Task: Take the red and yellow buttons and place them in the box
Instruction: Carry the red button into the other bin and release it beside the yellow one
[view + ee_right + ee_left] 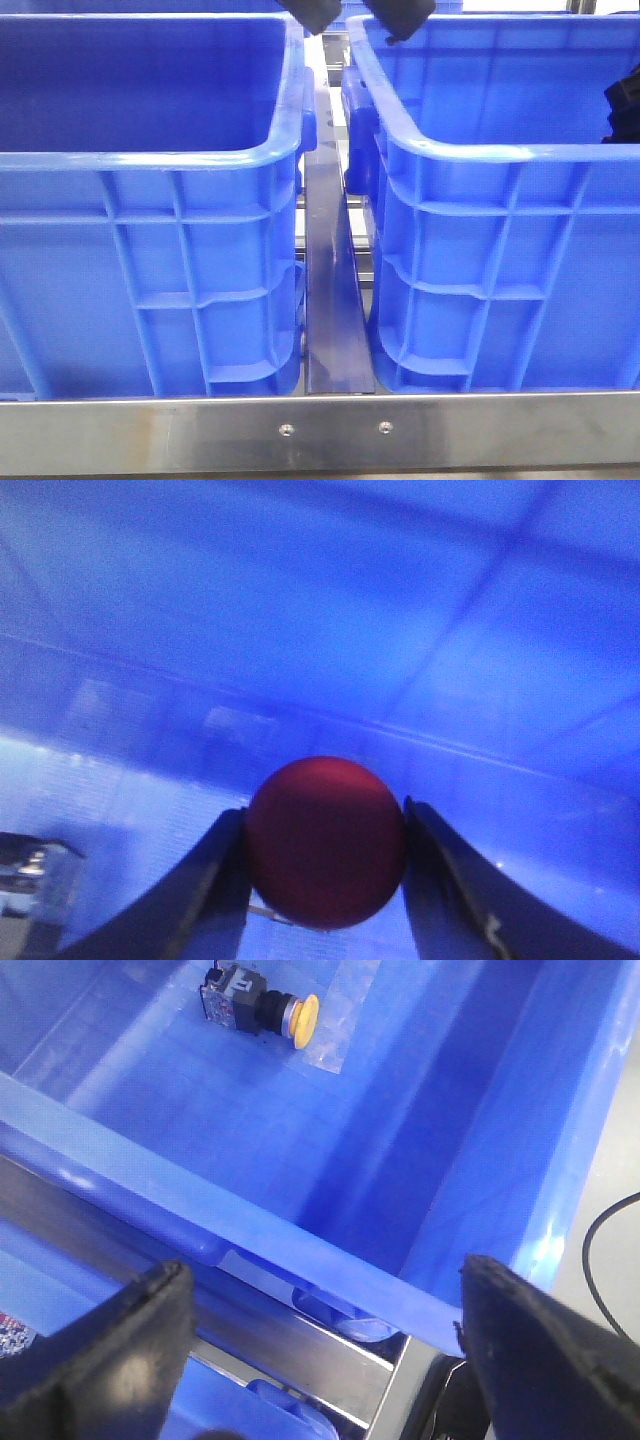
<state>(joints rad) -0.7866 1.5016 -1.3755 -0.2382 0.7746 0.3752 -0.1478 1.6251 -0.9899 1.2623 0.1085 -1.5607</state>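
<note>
The right gripper (325, 880) squeezed the red button (325, 842) tight; the left gripper (325, 1340) hung wide open. A slippery round cap — it could pop out and miss the box (300, 1250).

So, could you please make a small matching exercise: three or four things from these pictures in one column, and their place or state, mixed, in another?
Things:
1. red button
2. yellow button
3. left gripper
4. metal strip

Places or states:
A. lying on a crate floor
B. between the two blue crates
C. open, holding nothing
D. clamped in the right gripper

Pairs: 1-D, 2-A, 3-C, 4-B
</note>
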